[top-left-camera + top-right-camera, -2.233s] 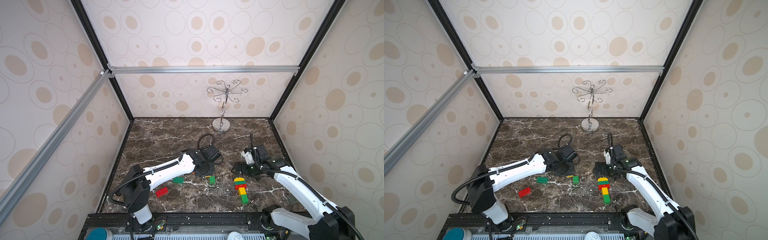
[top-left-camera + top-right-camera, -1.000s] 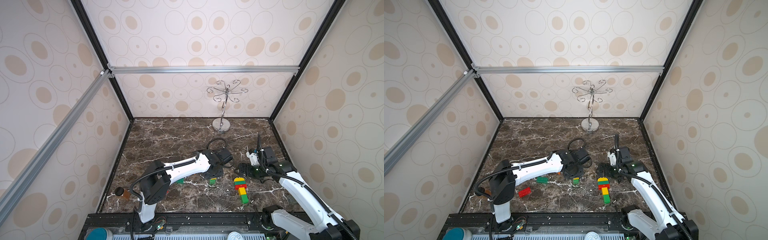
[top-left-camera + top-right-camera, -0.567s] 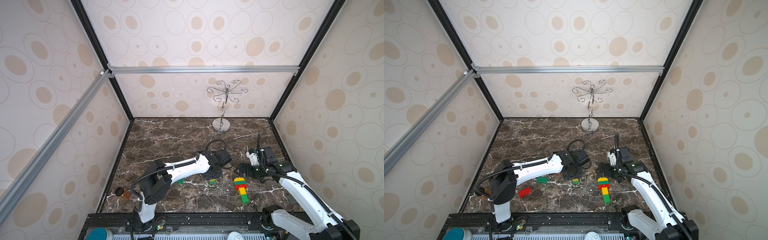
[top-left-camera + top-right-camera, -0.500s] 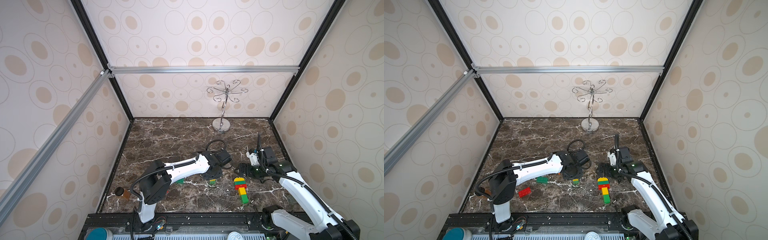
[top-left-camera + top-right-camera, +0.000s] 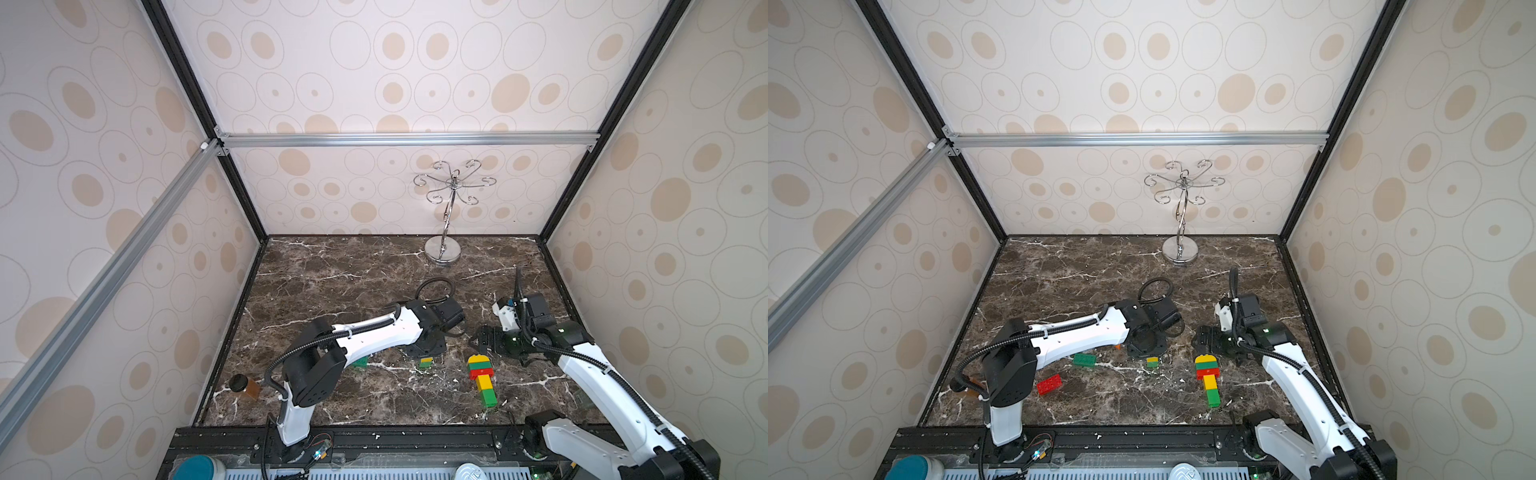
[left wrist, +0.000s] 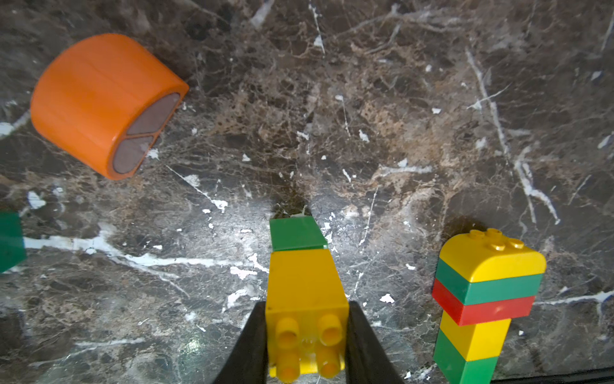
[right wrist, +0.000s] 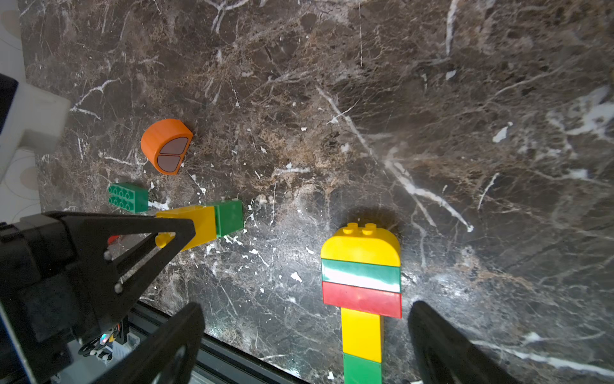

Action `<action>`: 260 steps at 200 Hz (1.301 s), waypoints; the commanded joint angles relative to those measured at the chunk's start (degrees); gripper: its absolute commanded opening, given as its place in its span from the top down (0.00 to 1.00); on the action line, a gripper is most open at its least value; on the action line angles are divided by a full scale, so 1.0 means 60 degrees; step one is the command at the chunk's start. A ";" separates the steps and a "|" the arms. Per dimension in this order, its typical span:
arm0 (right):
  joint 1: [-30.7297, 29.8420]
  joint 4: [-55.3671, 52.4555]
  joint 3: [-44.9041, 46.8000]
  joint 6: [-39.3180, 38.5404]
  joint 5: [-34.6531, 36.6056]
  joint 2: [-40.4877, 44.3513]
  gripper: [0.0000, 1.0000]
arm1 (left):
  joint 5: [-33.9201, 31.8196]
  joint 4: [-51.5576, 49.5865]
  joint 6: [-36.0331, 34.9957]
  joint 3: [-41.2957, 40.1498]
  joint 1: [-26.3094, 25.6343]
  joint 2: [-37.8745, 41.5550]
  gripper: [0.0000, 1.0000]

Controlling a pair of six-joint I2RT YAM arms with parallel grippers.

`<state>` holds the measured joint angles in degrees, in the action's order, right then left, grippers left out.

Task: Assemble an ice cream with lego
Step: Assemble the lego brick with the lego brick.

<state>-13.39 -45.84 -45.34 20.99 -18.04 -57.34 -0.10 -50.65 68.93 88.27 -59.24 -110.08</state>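
Clamping yellow-green bricks (image 6: 300, 279), left pincer (image 6: 307, 307) sits apart from the stack (image 6: 485, 289).

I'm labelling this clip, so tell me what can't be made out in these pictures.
Orange domed piece: under the left arm in both top views.
Brick stack: green end cut off by the frame edge in both wrist views.
Left hand: grip on the yellow brick hidden under its wrist in both top views.
Brown capped thing: too small to identify in a top view.
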 commanded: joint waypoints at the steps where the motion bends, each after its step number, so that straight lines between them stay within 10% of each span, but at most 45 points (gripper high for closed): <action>1: 0.0064 -0.0152 0.0072 -0.0174 -0.0042 0.0095 0.01 | -0.0146 -0.0695 -0.0293 0.0101 0.0086 -0.0340 1.00; 260: 0.0078 -0.0150 0.0072 -0.0174 0.0007 0.0153 0.01 | -0.0201 -0.0496 -0.0675 -0.1015 0.0062 -0.0401 1.00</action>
<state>-13.37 -45.84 -45.30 20.86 -18.02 -57.08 -0.30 -48.47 66.37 85.47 -59.13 -109.25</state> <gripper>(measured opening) 0.985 0.329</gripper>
